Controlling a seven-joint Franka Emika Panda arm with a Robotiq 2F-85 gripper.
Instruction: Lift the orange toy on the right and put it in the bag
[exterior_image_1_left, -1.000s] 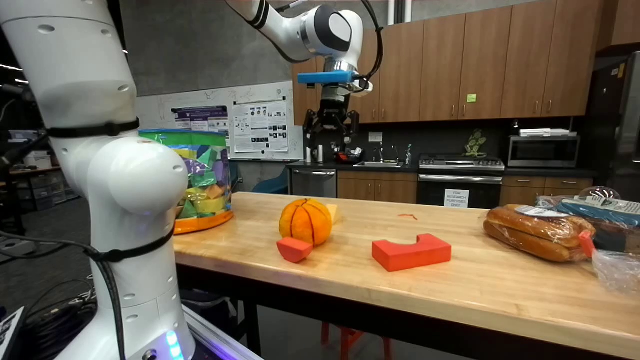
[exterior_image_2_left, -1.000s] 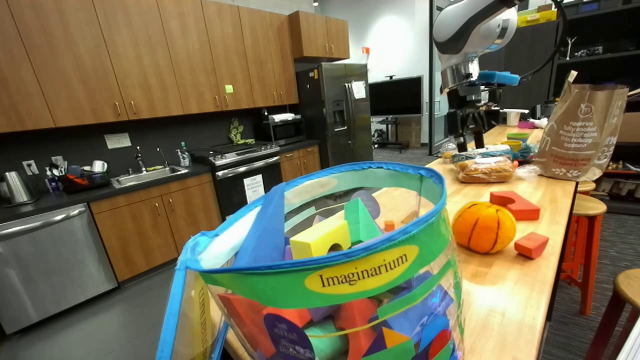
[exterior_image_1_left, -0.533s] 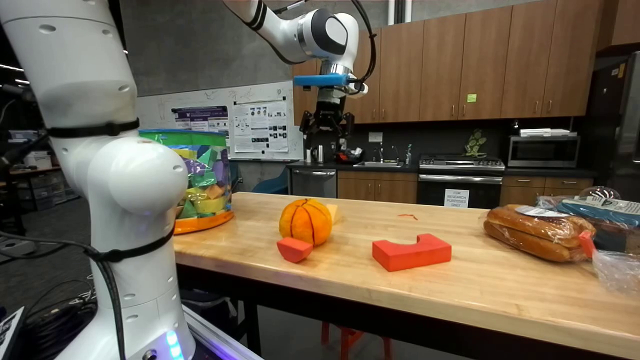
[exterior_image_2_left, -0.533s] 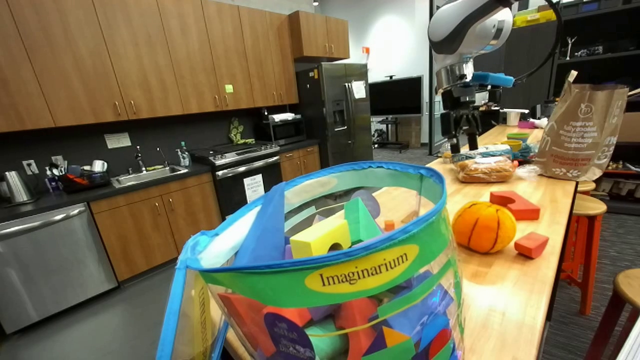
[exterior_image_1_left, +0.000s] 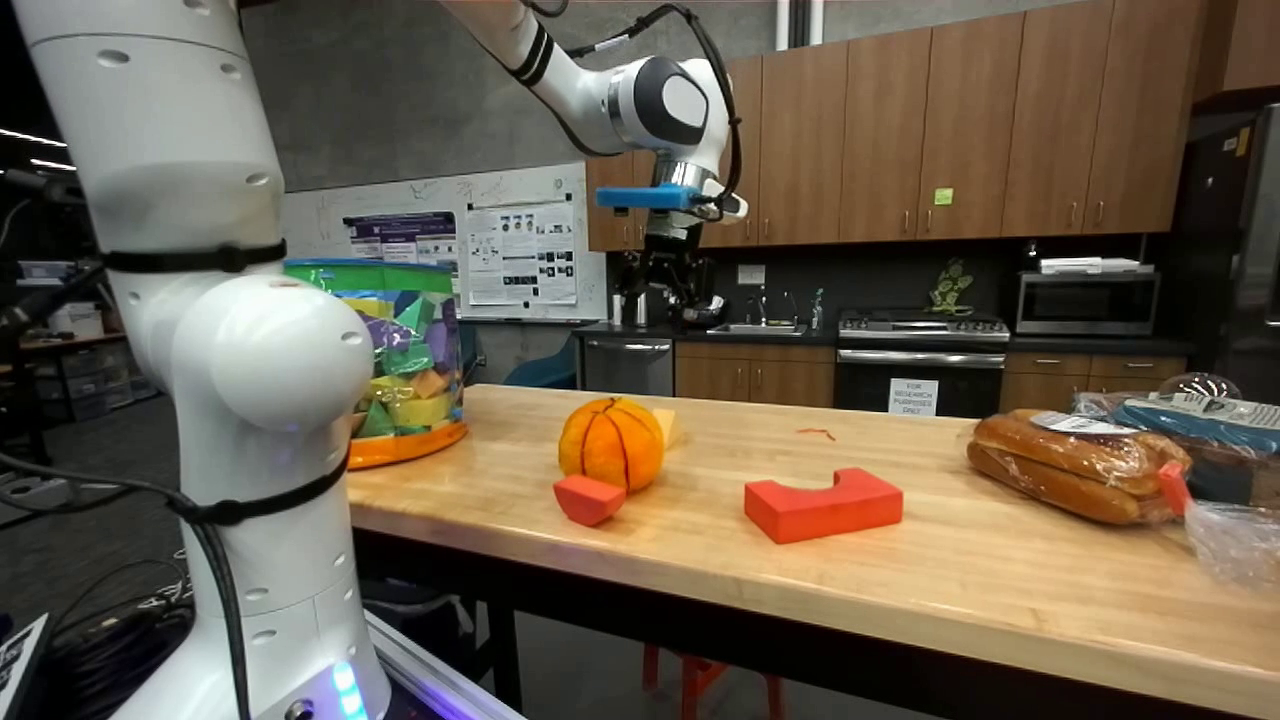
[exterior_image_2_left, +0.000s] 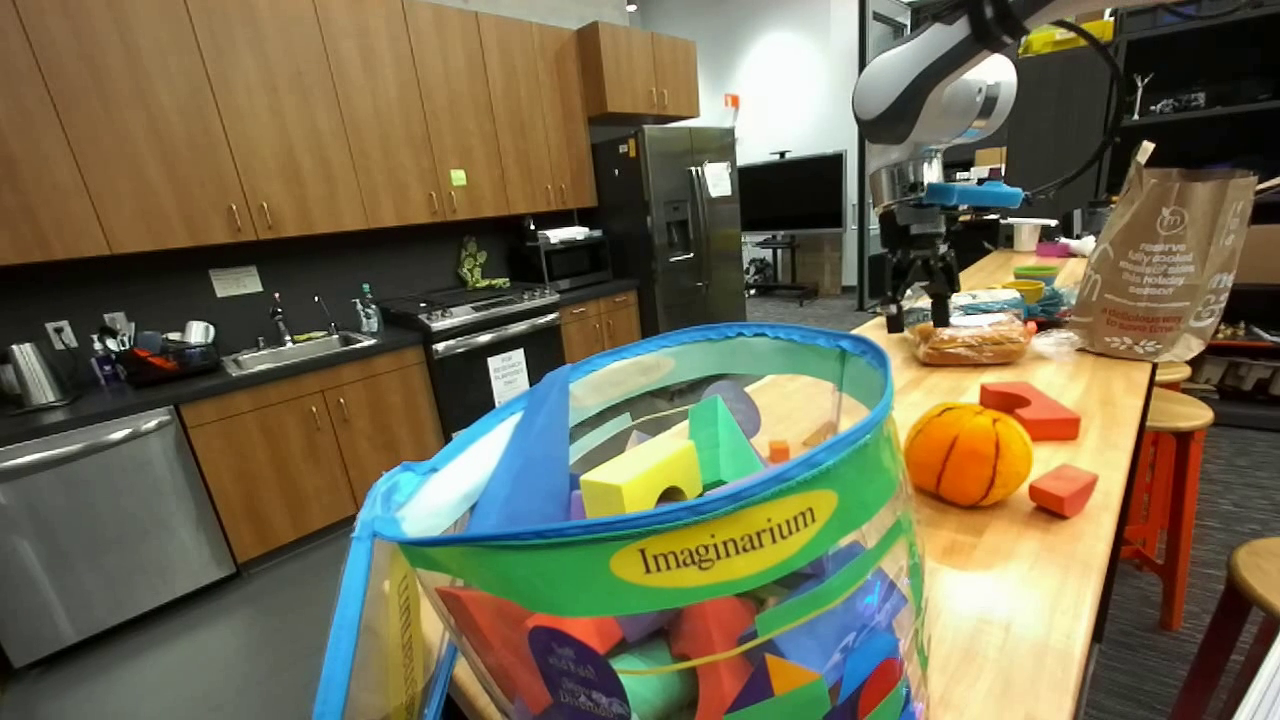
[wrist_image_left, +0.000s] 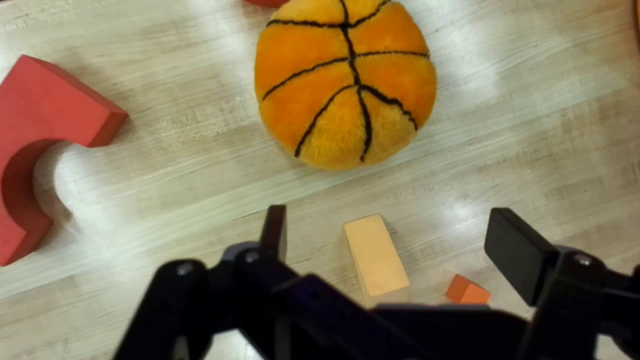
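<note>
Go for red arch block (exterior_image_1_left: 825, 511): flat on bench (exterior_image_1_left: 960, 545), apart from plush ball (wrist_image_left: 345, 85) & on opp. side of ball from bag (exterior_image_2_left: 725, 540). Notched w/ half-round cutout, plain in both ext. views; cropped at edge of wrist view.

Judged foam, by matte faces & crisp edges: prob. v. light, firm w/ a bit of squeeze, not slippery, not fragile. Best gripped across mid. bridge, notch to straight back face: nr centre of wt, so unlikely to tip. Alt.: pinch across 1 leg, but prob. lopsided & apt to twist on way up. Use light force; poss. denting if squeezed hard.

Just beside ball, small red wedge (exterior_image_1_left: 590, 500): similar colour, so don't mix up. On ball's opp. side from wedge, pale block (wrist_image_left: 377, 257), then, farther from ball, tiny orange block (wrist_image_left: 466, 291); leave both.

Overhead, pincer (wrist_image_left: 397, 244): hanging high over bench, in wrist view on pale-block side of ball; spread wide, w/ nothing in grasp. Hard to tell exact spot beneath. Prob. needs to shift past ball to arch, turn to straddle bridge, then drop.

Across ball from arch, bag: mouth gaping up, well filled w/ mixed blocks (exterior_image_2_left: 635, 485). Prob. best to clear rim first, then lay arch on top, not push down.
</note>
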